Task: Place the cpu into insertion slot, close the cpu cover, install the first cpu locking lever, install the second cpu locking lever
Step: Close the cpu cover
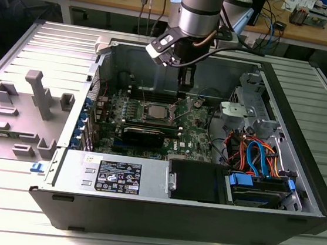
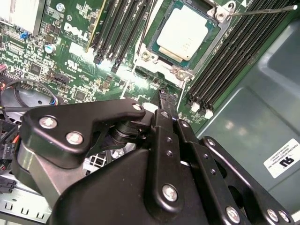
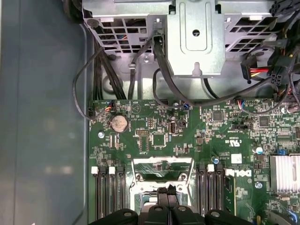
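The cpu (image 2: 183, 32), a silver-grey square, sits in the insertion slot (image 2: 151, 52) on the green board. The silver cpu cover (image 2: 213, 40) stands open, tipped away from it. One thin lever rod sticks up from the socket's corner. My gripper (image 2: 164, 96) hangs just beside the socket edge with its black fingers pressed together and nothing between them. In the first wrist view the fingertips (image 3: 161, 191) meet right at the socket frame (image 3: 140, 169). In the exterior view the gripper (image 1: 183, 92) hovers inside the open case, just toward the exterior view's right of the socket (image 1: 155, 111).
Black memory slots (image 2: 234, 61) flank the socket on both sides. A metal drive cage (image 3: 197, 42) with black cables stands beyond the board. A power supply (image 1: 116, 176) and coloured cables (image 1: 254, 156) fill the case's near side. A grey fixture tray (image 1: 23, 112) lies outside.
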Tool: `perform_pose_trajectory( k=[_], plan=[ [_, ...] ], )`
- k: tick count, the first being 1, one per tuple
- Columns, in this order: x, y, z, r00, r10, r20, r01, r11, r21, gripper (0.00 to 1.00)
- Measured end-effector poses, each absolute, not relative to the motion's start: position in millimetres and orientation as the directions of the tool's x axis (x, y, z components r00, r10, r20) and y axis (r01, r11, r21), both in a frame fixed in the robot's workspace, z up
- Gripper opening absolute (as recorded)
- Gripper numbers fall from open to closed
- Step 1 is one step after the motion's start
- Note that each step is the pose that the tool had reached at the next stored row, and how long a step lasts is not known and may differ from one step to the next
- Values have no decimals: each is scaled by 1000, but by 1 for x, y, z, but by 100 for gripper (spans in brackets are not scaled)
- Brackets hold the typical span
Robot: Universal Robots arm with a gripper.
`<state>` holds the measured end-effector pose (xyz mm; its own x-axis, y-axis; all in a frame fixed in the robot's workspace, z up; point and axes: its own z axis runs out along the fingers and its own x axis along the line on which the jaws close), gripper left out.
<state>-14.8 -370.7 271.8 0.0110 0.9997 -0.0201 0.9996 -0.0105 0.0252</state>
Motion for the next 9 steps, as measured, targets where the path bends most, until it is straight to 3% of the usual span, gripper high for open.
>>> perform_pose_trajectory(
  k=[9],
  plan=[
    [-9,-371,272,11,1000,-20,1000,-10,25,11]
  ],
)
